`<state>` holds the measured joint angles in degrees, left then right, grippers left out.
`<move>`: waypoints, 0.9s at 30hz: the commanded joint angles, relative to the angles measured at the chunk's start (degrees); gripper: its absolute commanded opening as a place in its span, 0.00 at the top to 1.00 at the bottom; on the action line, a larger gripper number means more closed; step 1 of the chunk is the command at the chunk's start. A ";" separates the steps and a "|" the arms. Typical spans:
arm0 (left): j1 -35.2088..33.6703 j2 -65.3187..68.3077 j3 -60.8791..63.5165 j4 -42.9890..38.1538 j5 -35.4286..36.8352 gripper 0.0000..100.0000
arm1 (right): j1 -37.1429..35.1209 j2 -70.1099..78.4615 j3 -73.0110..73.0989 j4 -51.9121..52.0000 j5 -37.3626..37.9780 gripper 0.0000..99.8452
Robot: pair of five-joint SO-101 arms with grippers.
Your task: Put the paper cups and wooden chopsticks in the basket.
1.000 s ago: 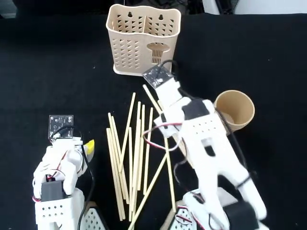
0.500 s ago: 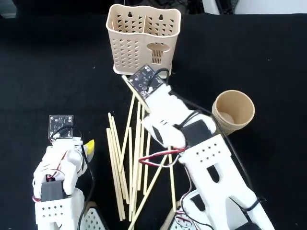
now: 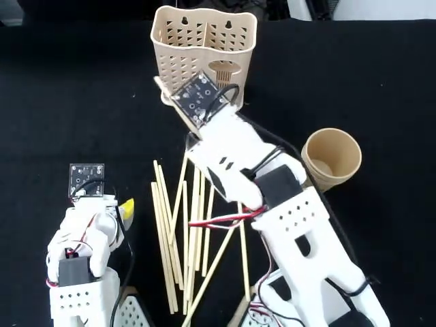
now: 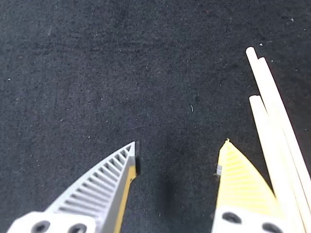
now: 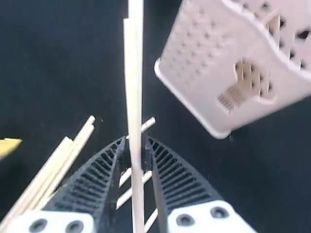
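Chopstick (image 5: 134, 73), a thin pale wooden rod, was clamped between the ribbed black fingers of the right gripper (image 5: 135, 145), jutting past them close to the perforated beige basket (image 5: 233, 63). Loose sticks (image 3: 184, 231) lay fanned beneath that arm, and a round paper cup (image 3: 332, 158) sat beside it. The left gripper (image 4: 177, 150) hung spread apart over fuzzy black cloth (image 4: 97, 73), with sticks just beside its yellow finger.
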<state>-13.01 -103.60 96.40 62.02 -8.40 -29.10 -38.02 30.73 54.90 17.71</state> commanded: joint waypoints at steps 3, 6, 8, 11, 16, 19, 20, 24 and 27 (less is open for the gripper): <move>0.84 -0.44 0.92 0.00 -0.09 0.72 | -1.41 -0.22 -6.02 -0.79 -0.18 0.99; 0.84 -0.44 0.92 0.00 -0.09 0.72 | 0.97 -0.31 -8.31 1.05 -0.18 0.99; 0.84 -0.44 0.92 0.00 -0.09 0.72 | 2.46 -0.40 -11.12 3.43 -0.18 0.99; 0.84 -0.44 0.92 -0.09 -0.09 0.72 | 4.31 -2.24 -16.04 6.59 -0.53 0.99; 0.84 -0.44 0.92 0.00 -0.09 0.72 | 8.09 -6.55 -19.82 8.18 -3.25 0.99; 0.84 -0.44 0.92 0.00 -0.09 0.72 | 9.93 -8.04 -19.82 9.58 -3.34 0.99; 0.84 -0.44 0.92 0.00 -0.09 0.72 | 10.20 -8.22 -19.82 9.32 -3.34 0.99; 0.84 -0.44 0.92 0.09 -0.09 0.72 | 10.20 -8.13 -19.74 1.93 -8.09 0.99; 0.84 -0.44 0.92 0.09 -0.09 0.72 | 10.20 -7.43 -18.42 -2.02 -9.85 0.99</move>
<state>-13.01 -103.60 96.40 62.02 -8.40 -19.43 -45.32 13.49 56.57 9.63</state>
